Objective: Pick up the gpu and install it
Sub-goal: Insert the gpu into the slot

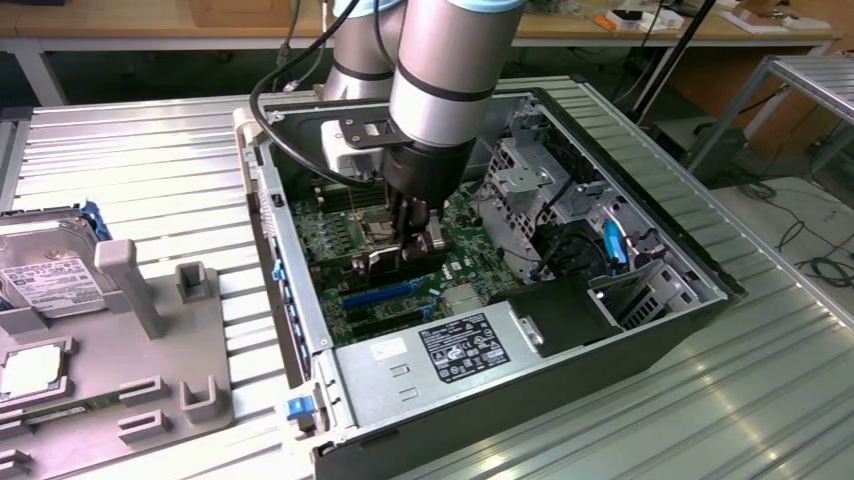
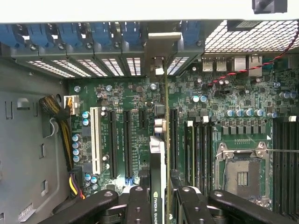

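Landmark: the open computer case lies on its side on the ribbed metal table, motherboard facing up.
Arm: the grey robot arm reaches straight down into the case, over the middle of the motherboard.
Gripper: down inside the case, the gripper has its black fingers clamped on either side of a thin card, gripping it.
GPU: the gpu is in that grip, seen edge-on and standing upright above the motherboard, its silver bracket up against the rear slot openings of the case; a green-and-white logo label sits on it between the fingers. Whether its edge has met a slot I can't tell.
Slots: long black expansion slots and one white slot run parallel beside the card.
CPU socket: the CPU socket sits on the motherboard, across the memory slots from the card.
Power supply: a silver power supply with a dark label fills the near corner of the case.
Outside the case: a grey parts tray sits to the exterior view's left of the case, carrying a hard drive with a white label.
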You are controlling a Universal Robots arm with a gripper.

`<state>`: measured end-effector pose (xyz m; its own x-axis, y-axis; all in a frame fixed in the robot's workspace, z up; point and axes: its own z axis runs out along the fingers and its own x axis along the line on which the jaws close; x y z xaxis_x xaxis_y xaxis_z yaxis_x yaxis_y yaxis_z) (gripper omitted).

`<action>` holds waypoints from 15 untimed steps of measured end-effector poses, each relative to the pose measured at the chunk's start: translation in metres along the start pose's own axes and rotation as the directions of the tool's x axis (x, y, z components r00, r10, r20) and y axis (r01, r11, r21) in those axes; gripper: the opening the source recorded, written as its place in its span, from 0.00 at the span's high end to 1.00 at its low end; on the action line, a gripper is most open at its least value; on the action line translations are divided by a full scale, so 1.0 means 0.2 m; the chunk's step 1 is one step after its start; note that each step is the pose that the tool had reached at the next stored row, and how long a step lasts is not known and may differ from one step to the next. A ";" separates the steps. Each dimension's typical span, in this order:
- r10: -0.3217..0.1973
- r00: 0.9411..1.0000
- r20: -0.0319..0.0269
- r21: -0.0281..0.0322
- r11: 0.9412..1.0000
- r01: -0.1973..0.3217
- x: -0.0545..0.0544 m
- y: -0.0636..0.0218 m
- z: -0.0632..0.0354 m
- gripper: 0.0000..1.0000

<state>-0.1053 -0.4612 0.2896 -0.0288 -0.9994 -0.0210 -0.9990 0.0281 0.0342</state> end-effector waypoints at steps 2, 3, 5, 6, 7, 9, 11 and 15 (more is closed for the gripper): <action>0.000 1.000 0.000 -0.001 1.000 0.000 0.00 0.000 0.000 0.73; 0.000 1.000 0.000 -0.001 1.000 0.000 0.00 0.000 0.000 0.73; 0.000 1.000 0.000 -0.001 1.000 0.000 0.00 0.000 0.002 0.73; 0.000 1.000 0.000 -0.001 1.000 0.000 0.00 0.000 0.004 0.73; 0.000 1.000 0.000 0.001 1.000 0.000 0.00 0.000 0.011 0.73; 0.000 1.000 0.000 0.002 1.000 0.000 0.00 -0.001 0.024 0.73; 0.000 1.000 0.000 0.005 1.000 0.000 0.00 -0.001 0.030 0.73; 0.000 1.000 0.000 0.008 1.000 0.000 0.00 -0.001 0.036 0.73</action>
<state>-0.1053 -0.4612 0.2824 -0.0287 -0.9994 -0.0212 -0.9993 0.0282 0.0265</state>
